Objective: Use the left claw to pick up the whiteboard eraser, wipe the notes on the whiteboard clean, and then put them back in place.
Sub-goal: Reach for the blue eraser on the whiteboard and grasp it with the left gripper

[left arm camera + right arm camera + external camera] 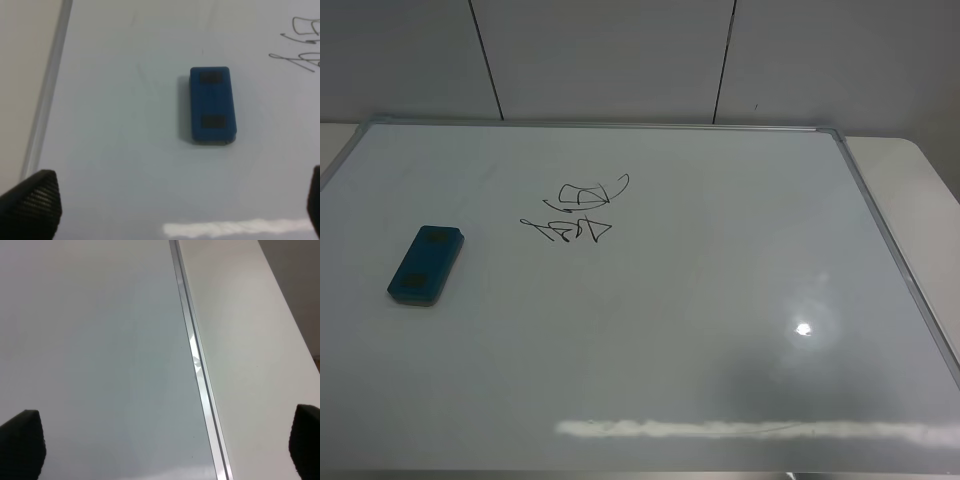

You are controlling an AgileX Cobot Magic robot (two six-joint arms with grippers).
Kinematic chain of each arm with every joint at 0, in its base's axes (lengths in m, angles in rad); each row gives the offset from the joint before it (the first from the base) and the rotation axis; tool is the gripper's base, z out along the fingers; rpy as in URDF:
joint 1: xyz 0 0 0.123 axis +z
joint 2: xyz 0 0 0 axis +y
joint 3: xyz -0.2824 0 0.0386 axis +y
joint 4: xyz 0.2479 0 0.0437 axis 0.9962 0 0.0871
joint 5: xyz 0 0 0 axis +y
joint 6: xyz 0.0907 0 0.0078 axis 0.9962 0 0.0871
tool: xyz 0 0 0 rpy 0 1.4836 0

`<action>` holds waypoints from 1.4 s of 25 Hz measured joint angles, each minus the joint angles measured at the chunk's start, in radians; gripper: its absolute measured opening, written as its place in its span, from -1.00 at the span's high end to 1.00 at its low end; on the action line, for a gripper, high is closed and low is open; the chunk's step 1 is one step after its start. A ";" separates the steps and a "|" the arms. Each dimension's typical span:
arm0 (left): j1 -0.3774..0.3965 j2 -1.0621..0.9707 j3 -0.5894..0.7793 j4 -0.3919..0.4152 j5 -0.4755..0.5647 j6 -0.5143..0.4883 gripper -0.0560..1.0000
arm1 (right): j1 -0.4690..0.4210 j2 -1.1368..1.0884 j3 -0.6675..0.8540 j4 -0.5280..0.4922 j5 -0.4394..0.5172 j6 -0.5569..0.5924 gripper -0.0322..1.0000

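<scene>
The teal-blue whiteboard eraser lies flat on the left part of the whiteboard. The black marker notes sit to its upper right. No arm shows in the exterior high view. In the left wrist view the eraser lies ahead of my left gripper, whose fingertips are wide apart and hold nothing. Part of the notes shows at that view's edge. My right gripper is open and empty above the board's right frame.
The board's silver frame runs along the right side, with the white table beyond it. A grey panelled wall stands behind. A light glare marks the board's right part.
</scene>
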 joint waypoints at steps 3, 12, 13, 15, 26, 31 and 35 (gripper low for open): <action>0.000 0.000 0.000 0.000 0.000 0.000 -0.99 | 0.000 0.000 0.000 0.000 0.000 0.000 -0.94; 0.000 0.000 0.000 0.000 0.000 0.000 -0.99 | 0.000 0.000 0.000 0.000 0.000 0.000 -0.94; 0.000 0.000 0.000 0.000 0.000 0.000 -0.99 | 0.000 0.000 0.000 0.000 0.000 0.000 -0.94; 0.000 0.005 0.000 0.002 0.000 -0.004 -0.99 | 0.000 0.000 0.000 0.000 0.000 0.000 -0.94; 0.000 0.381 -0.057 0.014 -0.049 -0.016 -0.99 | 0.000 0.000 0.000 0.000 0.000 0.000 -0.94; 0.000 0.719 -0.152 0.032 -0.082 -0.003 -0.99 | 0.000 0.000 0.000 0.000 0.000 0.000 -0.94; 0.000 1.029 -0.253 0.041 -0.131 -0.003 -0.99 | 0.000 0.000 0.000 0.000 0.000 0.000 -0.94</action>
